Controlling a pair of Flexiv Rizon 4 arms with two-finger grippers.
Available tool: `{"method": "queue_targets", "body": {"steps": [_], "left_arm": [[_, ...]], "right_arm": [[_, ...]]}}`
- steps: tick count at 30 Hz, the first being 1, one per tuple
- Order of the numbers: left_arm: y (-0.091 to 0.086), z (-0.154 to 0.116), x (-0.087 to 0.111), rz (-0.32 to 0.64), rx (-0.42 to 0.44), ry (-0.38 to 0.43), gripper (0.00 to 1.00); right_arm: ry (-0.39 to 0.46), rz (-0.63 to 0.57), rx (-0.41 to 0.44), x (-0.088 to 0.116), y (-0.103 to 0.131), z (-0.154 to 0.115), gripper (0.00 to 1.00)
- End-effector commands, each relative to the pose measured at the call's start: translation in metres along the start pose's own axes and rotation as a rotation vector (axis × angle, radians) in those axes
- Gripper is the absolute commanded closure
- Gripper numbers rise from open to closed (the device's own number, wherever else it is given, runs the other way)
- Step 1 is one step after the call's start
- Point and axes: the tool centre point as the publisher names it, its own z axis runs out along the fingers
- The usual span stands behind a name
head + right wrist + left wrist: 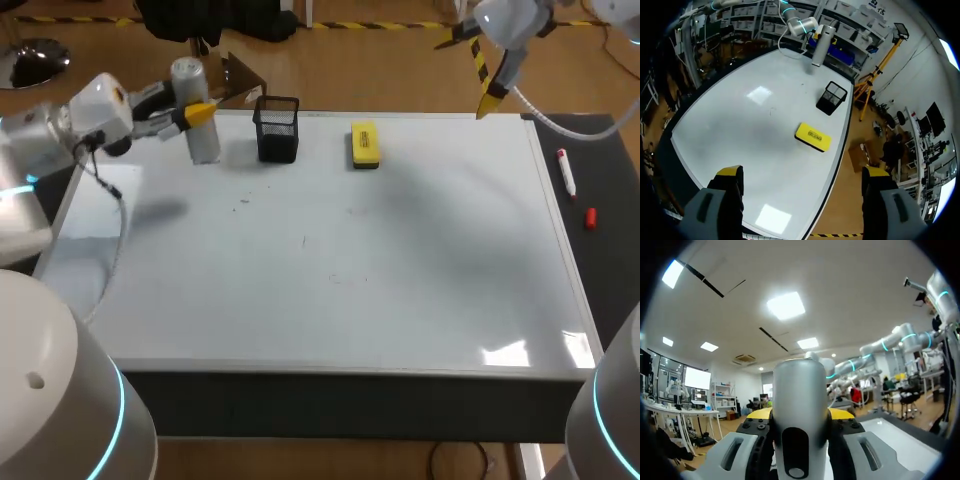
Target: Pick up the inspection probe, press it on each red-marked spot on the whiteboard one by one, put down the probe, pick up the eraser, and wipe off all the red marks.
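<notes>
The inspection probe (203, 135), a silver cylinder, hangs nearly upright over the whiteboard's (330, 300) far left corner. My left gripper (198, 113) is shut on it from both sides. In the left wrist view the probe (799, 405) fills the gap between the yellow-tipped fingers (758, 413). The yellow eraser (365, 144) lies flat near the board's far edge, right of a black mesh cup (277, 128). My right gripper (483, 72) hovers open and empty beyond the far right corner; from its wrist view (802, 175) the eraser (812, 137) lies ahead. Only a few faint small marks (305, 240) show on the board.
The black mesh cup (831, 97) stands between probe (820, 45) and eraser. A red-tipped marker (566, 170) and a red cap (590, 217) lie on the dark strip right of the board. The board's raised frame (350, 368) runs along the near edge.
</notes>
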Motion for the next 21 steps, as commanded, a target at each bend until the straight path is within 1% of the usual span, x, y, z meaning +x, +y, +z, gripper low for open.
{"method": "queue_targets", "body": {"steps": [1, 3, 5, 6, 7, 10, 12, 17, 21], "left_arm": [[0.001, 0.031, -0.039, 0.003, 0.016, 0.154, 1.0], [-0.002, 0.043, -0.047, -0.01, 0.04, 0.185, 1.0], [-0.004, 0.055, -0.053, 0.0, 0.032, 0.211, 1.0], [-0.004, 0.062, -0.055, -0.013, 0.045, 0.231, 1.0], [-0.005, 0.065, -0.057, -0.017, 0.048, 0.234, 1.0], [-0.004, 0.081, -0.059, -0.028, 0.06, 0.276, 1.0], [-0.002, 0.093, -0.06, -0.032, 0.063, 0.308, 1.0], [0.005, 0.112, -0.063, -0.05, 0.071, 0.351, 1.0], [0.012, 0.12, -0.067, -0.058, 0.077, 0.374, 1.0]], "right_arm": [[0.005, -0.001, 0.004, -0.001, 0.0, -0.001, 0.0], [0.005, -0.001, 0.004, -0.001, 0.0, -0.001, 0.0], [0.005, -0.001, 0.004, -0.001, 0.0, -0.001, 0.0], [0.005, -0.001, 0.004, -0.001, 0.0, -0.001, 0.0], [0.005, -0.001, 0.004, -0.001, 0.0, -0.001, 0.0], [0.005, -0.001, 0.004, -0.001, 0.0, -0.001, 0.0], [0.005, -0.001, 0.004, -0.001, 0.0, -0.001, 0.0], [0.005, -0.001, 0.004, -0.001, 0.0, -0.001, 0.0], [0.005, -0.001, 0.004, -0.001, 0.0, -0.001, 0.0]]}}
